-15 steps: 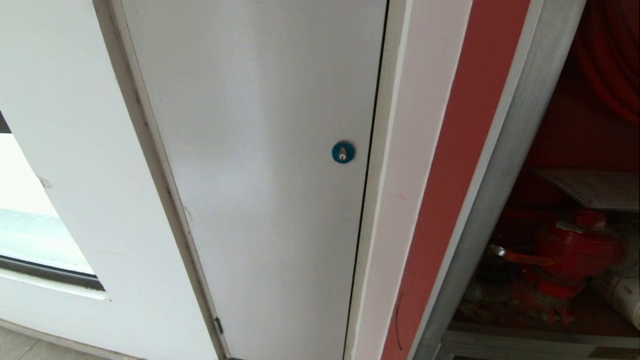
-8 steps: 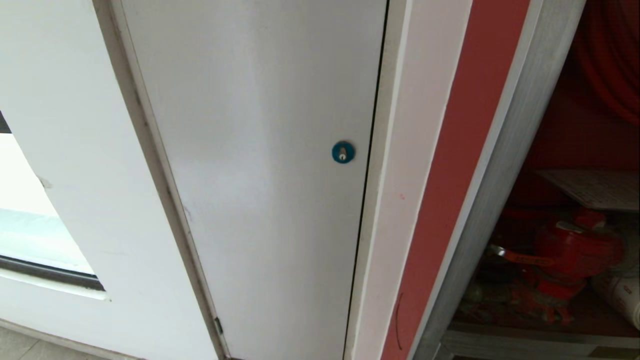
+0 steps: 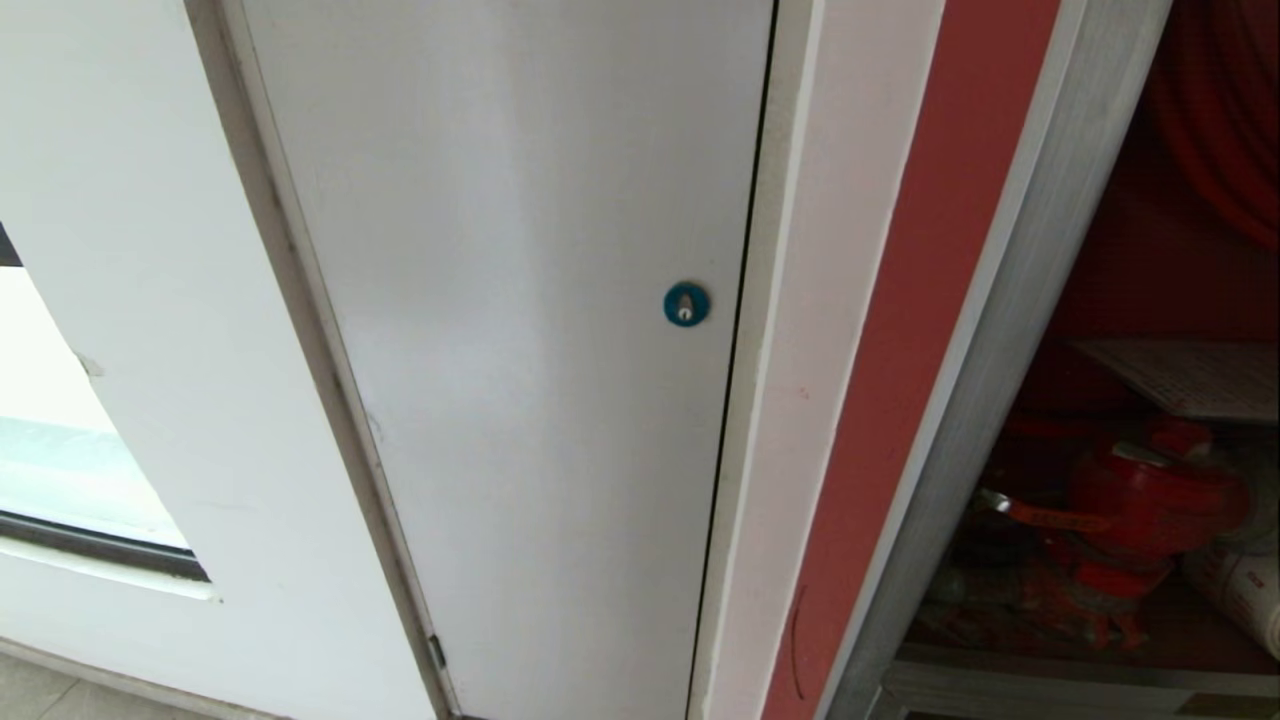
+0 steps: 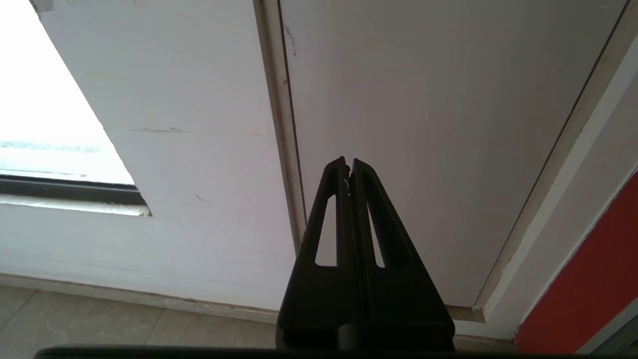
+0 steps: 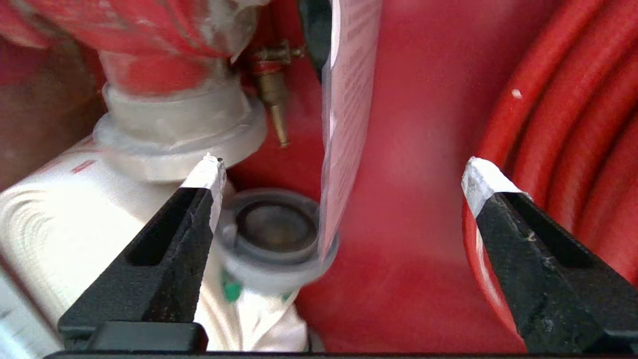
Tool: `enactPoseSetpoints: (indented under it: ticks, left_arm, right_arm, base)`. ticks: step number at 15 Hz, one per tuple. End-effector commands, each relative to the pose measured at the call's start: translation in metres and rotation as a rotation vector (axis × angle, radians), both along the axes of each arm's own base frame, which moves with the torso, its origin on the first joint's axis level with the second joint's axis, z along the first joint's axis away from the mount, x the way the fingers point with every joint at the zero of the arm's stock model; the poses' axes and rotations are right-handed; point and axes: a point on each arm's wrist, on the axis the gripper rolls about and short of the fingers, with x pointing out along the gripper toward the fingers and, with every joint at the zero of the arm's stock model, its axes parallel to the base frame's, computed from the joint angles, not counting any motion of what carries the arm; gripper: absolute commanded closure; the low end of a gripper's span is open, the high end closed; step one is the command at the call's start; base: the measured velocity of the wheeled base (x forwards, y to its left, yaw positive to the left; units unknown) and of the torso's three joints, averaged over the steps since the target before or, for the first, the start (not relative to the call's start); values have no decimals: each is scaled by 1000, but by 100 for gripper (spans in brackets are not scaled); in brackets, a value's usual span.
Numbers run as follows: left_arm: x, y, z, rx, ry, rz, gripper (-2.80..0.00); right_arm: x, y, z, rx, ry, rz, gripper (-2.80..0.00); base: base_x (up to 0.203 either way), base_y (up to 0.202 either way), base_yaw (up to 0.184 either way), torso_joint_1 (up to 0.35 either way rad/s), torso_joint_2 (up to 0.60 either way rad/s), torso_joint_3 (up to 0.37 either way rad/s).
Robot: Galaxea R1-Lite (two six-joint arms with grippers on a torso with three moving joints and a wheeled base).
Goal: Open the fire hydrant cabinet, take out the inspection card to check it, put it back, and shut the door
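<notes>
Item: card [image 5: 349,124] | seen edge-on between my right pincer [image 5: 344,172] tips, untouched | pincer spread, empty | left pincer [image 4: 349,164] clenched, parked farther off

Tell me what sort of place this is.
Probably a corridor or service area of a building, at a wall-recessed fire hydrant cabinet: inside are a red valve, a coiled red hose and the inspection card, beside a locked grey-white panel.

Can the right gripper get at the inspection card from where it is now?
Probably yes. The right gripper is open inside the fire hydrant cabinet, and the inspection card stands edge-on just beyond its fingertips, with nothing between them. The white hose sits off to one side.
</notes>
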Motion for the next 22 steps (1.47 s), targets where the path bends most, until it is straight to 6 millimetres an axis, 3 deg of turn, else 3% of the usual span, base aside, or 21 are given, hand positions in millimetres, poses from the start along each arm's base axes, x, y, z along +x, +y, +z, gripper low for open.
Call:
enactPoseSetpoints:
  ticks: [1, 9, 14, 15, 19, 22]
  left_arm:
    - [1, 0, -2, 0, 7, 0, 0]
    - [1, 0, -2, 0, 7, 0, 0]
    - [1, 0, -2, 0, 7, 0, 0]
    - [1, 0, -2, 0, 7, 0, 0]
    - [1, 0, -2, 0, 7, 0, 0]
    - [1, 0, -2, 0, 7, 0, 0]
  right_arm:
    - [14, -6, -4, 10, 21, 25, -280]
    - [59, -16, -10, -15, 9, 38, -280]
    - [73, -11, -7, 2, -10, 28, -280]
    - [73, -11, -7, 1, -11, 26, 0]
    - [70, -10, -6, -4, -16, 21, 0]
    - [56, -3, -2, -19, -32, 6, 0]
  base:
    - [0, 0, 0, 0, 0, 0]
    - [0, 0, 0, 0, 0, 0]
    - [0, 0, 0, 0, 0, 0]
    - [0, 0, 0, 0, 0, 0]
    - [0, 0, 0, 0, 0, 0]
    - [0, 0, 0, 0, 0, 0]
